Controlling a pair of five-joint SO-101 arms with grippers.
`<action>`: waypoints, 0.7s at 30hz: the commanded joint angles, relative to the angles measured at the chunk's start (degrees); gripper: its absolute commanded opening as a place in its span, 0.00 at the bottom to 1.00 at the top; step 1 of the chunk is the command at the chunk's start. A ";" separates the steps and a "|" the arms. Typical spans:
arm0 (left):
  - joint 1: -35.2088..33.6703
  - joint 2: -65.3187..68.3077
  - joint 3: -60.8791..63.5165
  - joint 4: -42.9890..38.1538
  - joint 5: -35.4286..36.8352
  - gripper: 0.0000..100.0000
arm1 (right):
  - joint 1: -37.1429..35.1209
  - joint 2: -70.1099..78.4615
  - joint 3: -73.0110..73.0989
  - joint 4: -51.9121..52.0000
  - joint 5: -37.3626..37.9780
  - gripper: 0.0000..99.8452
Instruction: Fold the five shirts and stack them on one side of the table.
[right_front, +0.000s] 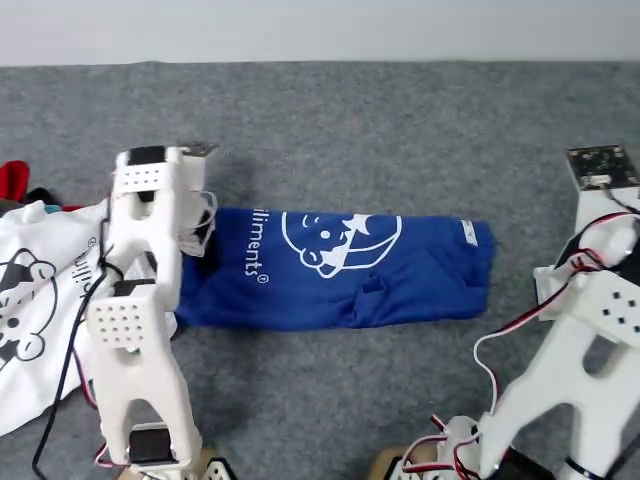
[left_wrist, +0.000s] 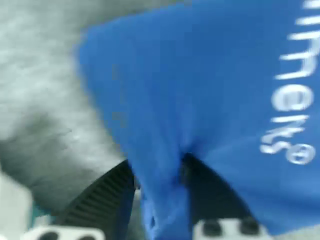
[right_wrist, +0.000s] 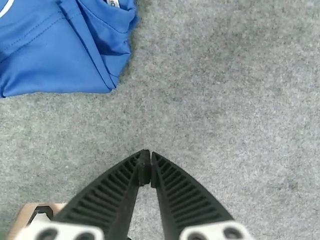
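Blue shirt (right_front: 340, 270), folded into a long band, lies across the middle of the grey bench (right_front: 400, 130); the left fingers (left_wrist: 107, 192) are clamped on a pinch of its fabric at the end nearest the white shirt (right_front: 40, 300) (a red cloth (right_front: 12, 178) peeks out beyond that); the right fingers (right_wrist: 120, 192), pressed together on nothing, hang over bare bench just off the blue shirt's other end.

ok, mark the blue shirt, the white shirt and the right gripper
blue folded fabric shirt with white print (right_front: 430, 285), high view, plain blue right of the print
white fabric shirt with black print (right_front: 60, 300), high view, bare white patch beside the print
right gripper (right_wrist: 146, 157), right wrist view, where its shut jaws meet
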 joint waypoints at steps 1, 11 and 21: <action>0.09 2.37 -2.68 1.32 -0.44 0.01 | -0.40 -2.86 -3.43 0.40 -0.35 0.01; 4.31 -6.24 -4.35 4.31 0.00 0.00 | -0.31 -2.86 -3.43 0.48 -0.26 0.01; 12.04 -28.57 5.41 4.31 0.00 0.00 | -0.31 -2.86 -3.25 -0.04 -0.44 0.01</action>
